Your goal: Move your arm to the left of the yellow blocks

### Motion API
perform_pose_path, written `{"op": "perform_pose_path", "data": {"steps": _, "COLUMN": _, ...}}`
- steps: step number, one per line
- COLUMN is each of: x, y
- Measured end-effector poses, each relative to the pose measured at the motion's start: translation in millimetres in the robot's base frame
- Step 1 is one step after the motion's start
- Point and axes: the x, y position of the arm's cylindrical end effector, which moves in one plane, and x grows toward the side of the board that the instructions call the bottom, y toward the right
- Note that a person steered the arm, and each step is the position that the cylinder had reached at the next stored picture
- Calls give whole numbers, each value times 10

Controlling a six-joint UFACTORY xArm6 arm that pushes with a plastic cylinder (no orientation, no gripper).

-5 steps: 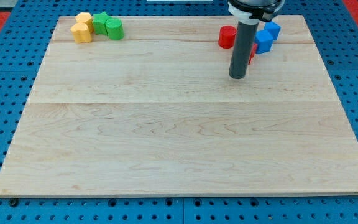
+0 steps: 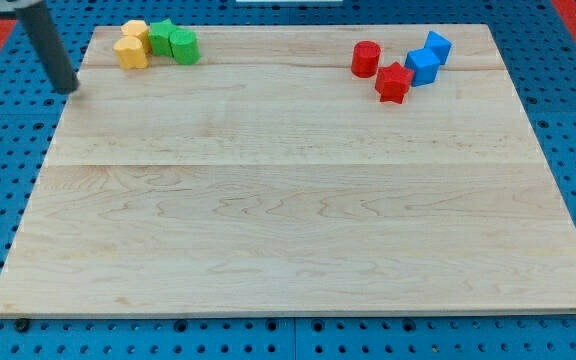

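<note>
beyond left edge, near top-left corner: my tip (image 2: 68, 90) stood
yellow blocks (image 2: 132, 46): right of tip, apart
pincer: none fitted, state untellable

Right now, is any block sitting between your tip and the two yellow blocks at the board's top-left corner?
No. My tip sits off the wooden board's left edge, left of and slightly below the two yellow blocks. Only bare wood lies between them. The two green blocks touch the yellow pair on the far right side, out of the way.
</note>
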Motion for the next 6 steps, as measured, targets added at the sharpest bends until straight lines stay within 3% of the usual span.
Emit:
{"op": "perform_pose_path", "data": {"steps": 3, "x": -60, "y": -3}}
{"op": "perform_pose_path", "data": {"steps": 6, "x": -875, "y": 473}}
